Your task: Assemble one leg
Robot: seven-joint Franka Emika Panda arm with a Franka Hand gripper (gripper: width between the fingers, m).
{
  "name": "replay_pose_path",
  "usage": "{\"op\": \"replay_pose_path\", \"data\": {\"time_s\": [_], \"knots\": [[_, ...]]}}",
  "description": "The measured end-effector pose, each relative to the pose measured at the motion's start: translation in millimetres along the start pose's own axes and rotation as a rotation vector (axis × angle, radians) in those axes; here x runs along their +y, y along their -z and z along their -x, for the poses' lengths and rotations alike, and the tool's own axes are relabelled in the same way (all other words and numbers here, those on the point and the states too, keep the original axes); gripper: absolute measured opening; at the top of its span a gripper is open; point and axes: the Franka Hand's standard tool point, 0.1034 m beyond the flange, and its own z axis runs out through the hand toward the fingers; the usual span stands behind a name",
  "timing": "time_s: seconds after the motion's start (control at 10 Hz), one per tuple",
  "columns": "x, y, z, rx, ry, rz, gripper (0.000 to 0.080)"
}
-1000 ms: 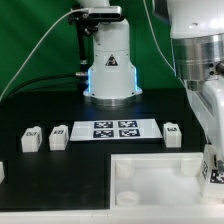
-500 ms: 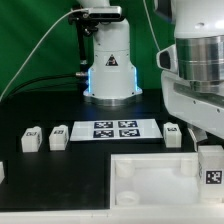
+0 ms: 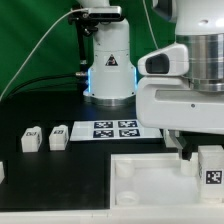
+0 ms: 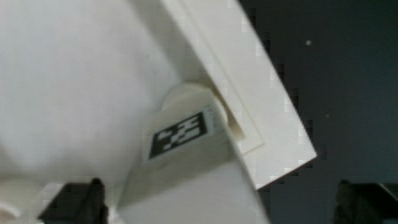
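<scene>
Jaws: gripper [image 4: 222, 200] wide apart, clamped on nothing; both dark fingers [image 4: 80, 198] show in the wrist view.
Contact: the leg [image 4: 178, 138] sits in the gap, nearer one finger; whether they touch, cannot tell.
Wrist view only: the leg's marker face is turned to the camera, and the leg lies against the raised wall of the square part [image 4: 222, 60].
Exterior view only: the leg is at the exterior view's right edge, by the square part, long axis upright, marker toward the camera; one fingertip is just beside it.
Surroundings: arm [image 3: 190, 95] covers part of the marker board [image 3: 105, 128]; a spare leg [image 3: 32, 138] and a second spare leg [image 3: 58, 135] stand close together, at the exterior view's left.
</scene>
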Motion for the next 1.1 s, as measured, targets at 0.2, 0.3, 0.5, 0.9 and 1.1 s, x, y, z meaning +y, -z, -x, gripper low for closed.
{"op": "replay_pose_path", "data": {"time_s": [0.2,0.3,0.5,0.9,1.1], "knots": [[-0.1,-2.5,1.4,-0.001,0.196,0.011,0.0648],[0.0,-2.6,1.5,-0.001,0.176,0.011,0.0648],[0.2,-2.9,1.7,-0.002,0.174,0.011,0.0367],[2.3,-3.3,0.9,-0.002,-0.332,0.006,0.0297],[3.5,-4.4,1.6,-0.002,-0.738,-0.004,0.0297]]}}
